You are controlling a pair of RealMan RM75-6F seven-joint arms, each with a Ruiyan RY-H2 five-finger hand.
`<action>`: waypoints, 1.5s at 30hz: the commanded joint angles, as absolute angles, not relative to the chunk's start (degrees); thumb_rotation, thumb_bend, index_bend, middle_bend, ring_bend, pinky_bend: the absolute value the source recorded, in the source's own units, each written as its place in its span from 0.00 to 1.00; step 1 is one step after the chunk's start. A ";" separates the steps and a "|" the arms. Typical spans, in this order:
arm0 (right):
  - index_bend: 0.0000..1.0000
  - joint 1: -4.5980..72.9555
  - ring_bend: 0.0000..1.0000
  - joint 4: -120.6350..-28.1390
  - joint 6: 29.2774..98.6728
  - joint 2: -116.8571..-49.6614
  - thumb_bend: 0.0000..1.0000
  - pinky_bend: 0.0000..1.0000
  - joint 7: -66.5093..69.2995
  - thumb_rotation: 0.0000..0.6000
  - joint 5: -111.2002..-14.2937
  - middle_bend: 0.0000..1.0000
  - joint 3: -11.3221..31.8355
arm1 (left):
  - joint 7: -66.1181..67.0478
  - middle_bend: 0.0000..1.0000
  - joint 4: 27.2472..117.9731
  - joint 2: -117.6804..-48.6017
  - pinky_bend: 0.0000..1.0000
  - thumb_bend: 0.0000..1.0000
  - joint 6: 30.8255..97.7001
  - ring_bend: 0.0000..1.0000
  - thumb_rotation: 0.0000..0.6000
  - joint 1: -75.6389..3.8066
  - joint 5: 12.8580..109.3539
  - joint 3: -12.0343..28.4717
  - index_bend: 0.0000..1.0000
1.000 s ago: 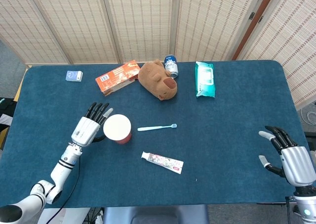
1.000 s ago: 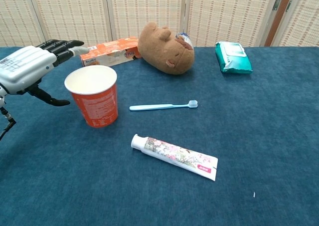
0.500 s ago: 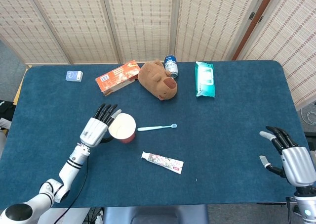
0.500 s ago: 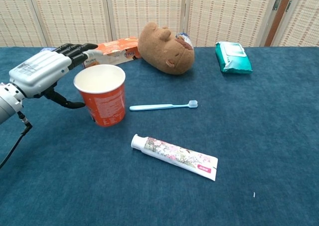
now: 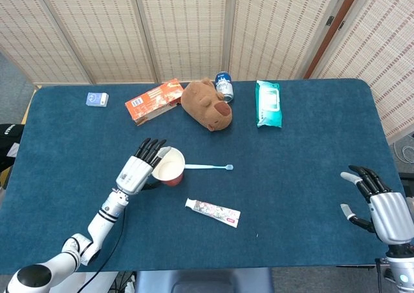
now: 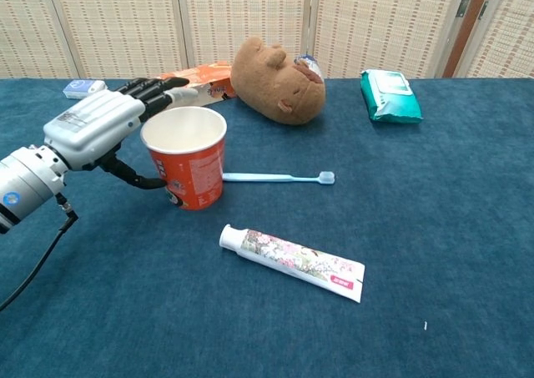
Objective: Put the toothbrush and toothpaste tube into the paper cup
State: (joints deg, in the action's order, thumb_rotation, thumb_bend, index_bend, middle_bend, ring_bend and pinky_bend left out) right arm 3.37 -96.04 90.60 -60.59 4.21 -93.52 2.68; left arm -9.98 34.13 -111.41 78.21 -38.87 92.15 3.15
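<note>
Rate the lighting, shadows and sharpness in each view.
Head view: even, diffuse light, only faint shadows, sharp out to the right hand. Chest view: equally soft light, with the paper cup throwing a weak shadow on the blue tablecloth; the left hand, toothbrush and toothpaste tube are crisp, with no glare or motion blur.

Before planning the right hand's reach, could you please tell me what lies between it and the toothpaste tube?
Only bare blue table lies between the right hand and the toothpaste tube, as the head view shows.
</note>
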 commanded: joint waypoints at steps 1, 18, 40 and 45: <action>0.27 3.34 0.16 -95.99 90.67 -60.59 0.23 0.47 4.32 1.00 -93.52 0.19 2.68 | -9.87 0.00 34.33 -111.73 0.00 0.00 77.95 0.00 1.00 -39.15 92.07 3.24 0.00; 0.27 3.18 0.16 -95.50 91.12 -60.65 0.23 0.47 5.40 1.00 -93.86 0.19 2.62 | -5.58 0.00 44.96 -103.60 0.00 0.00 80.60 0.00 1.00 -34.60 90.40 3.06 0.00; 0.27 3.71 0.16 -95.86 90.12 -61.58 0.23 0.47 3.81 1.00 -94.04 0.19 2.43 | -17.29 0.00 96.12 -73.53 0.00 0.00 62.87 0.00 1.00 -28.15 74.44 5.50 0.00; 0.27 3.72 0.16 -95.86 89.99 -61.56 0.23 0.47 3.72 1.00 -93.93 0.19 2.38 | -26.85 0.00 97.13 -74.28 0.00 0.00 59.28 0.00 1.00 -27.90 70.17 7.75 0.00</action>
State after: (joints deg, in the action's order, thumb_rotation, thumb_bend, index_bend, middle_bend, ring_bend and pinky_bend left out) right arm 3.72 -95.86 89.99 -61.56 3.73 -93.93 2.38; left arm -21.27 95.44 -74.71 62.56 -28.40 73.47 5.94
